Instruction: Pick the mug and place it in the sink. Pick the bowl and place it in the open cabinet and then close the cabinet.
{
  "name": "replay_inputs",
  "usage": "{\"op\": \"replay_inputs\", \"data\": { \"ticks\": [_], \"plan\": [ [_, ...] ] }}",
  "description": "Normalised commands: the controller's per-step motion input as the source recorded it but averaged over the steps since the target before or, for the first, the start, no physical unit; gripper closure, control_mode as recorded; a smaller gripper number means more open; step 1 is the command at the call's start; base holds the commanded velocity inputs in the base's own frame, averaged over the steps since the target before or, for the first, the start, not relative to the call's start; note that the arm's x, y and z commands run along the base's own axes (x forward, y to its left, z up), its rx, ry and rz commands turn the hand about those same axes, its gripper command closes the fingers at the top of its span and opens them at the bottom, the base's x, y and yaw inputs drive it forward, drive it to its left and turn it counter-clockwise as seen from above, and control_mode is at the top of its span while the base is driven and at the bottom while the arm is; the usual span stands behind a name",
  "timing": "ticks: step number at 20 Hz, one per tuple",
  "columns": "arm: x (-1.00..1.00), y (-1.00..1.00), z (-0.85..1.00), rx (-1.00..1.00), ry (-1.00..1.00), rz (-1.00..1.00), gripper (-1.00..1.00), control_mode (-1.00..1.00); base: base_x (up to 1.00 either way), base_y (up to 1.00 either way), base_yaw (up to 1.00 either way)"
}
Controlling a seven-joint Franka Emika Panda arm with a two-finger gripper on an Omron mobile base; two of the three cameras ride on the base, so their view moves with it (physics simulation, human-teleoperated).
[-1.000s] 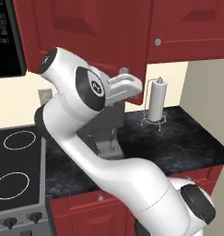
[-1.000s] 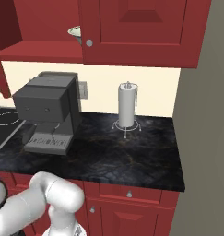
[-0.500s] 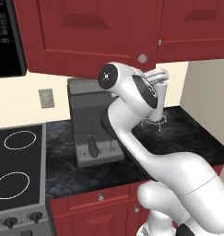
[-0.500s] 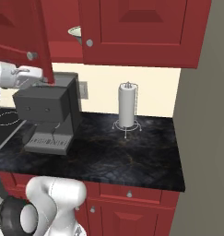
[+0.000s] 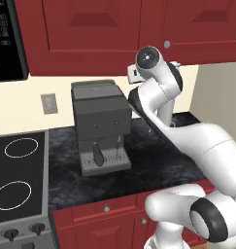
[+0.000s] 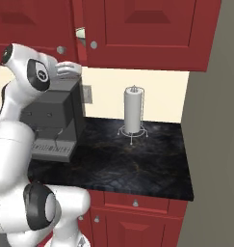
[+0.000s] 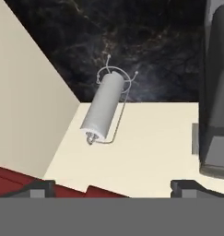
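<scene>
The counter is glossy black stone veined with faint gold. A boxy matte-grey coffee machine stands against its back edge, and a white paper-towel roll stands upright in a thin wire holder near the back right corner. Above, the cabinet shows dark red panelled doors with small round silver knobs; one door stands slightly ajar, with something pale in the gap. The gripper is raised just under the cabinet, beside the coffee machine's top, with its dark fingertips wide apart and nothing between them.
</scene>
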Motion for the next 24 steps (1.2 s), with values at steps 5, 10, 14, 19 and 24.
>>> {"op": "replay_inputs", "data": {
  "ticks": [5,10,14,19,24],
  "plan": [
    [1.00,-0.55,0.09,0.31,-0.14,0.21,-1.00,-1.00,0.00,0.00,0.00],
    [1.00,-0.56,0.18,0.12,-0.07,0.17,-1.00,-1.00,0.00,0.00,0.00],
    [1.00,-0.44,0.35,0.04,-0.09,0.20,-1.00,-1.00,0.00,0.00,0.00],
    [0.84,-0.33,0.36,0.00,-0.03,0.18,-1.00,-1.00,0.00,0.00,0.00],
    [-0.78,-0.12,0.04,0.00,-0.01,0.02,-1.00,-1.00,0.00,0.00,0.00]
  ]
}}
